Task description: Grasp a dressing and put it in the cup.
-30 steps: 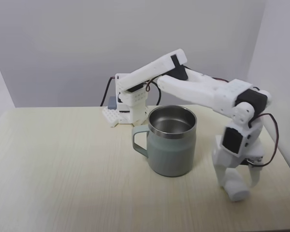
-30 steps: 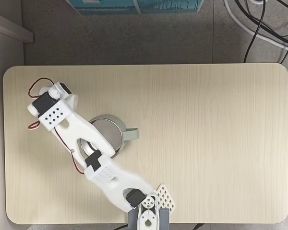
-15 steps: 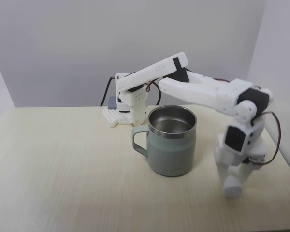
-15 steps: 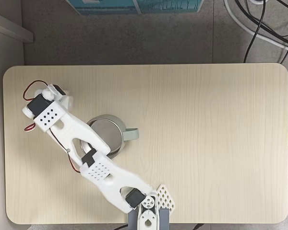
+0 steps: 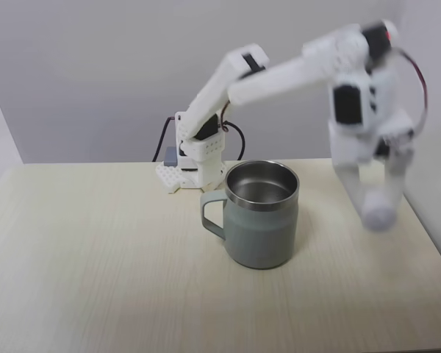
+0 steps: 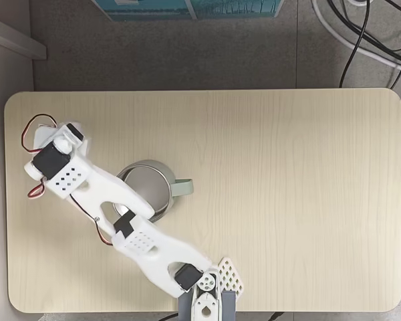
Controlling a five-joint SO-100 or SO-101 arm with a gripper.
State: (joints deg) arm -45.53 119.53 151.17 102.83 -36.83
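Since a second ago the white arm has lifted off the pale wooden desk [image 5: 95,250], its hand [image 5: 378,209] clamped on the small white soft roll of dressing [image 5: 378,213], now airborne right of the squat grey-green steel-rimmed cup [image 5: 261,213]; grasp done, release outstanding.

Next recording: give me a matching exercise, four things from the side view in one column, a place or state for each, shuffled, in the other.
Things:
1. dressing
2. cup
3. gripper
4. arm base

States:
A. standing on the table, steel interior empty
B. mounted at the table's far edge, behind the cup
C. held in the air, right of the cup
D. raised above the table, shut on the white roll

Pairs: 1-C, 2-A, 3-D, 4-B
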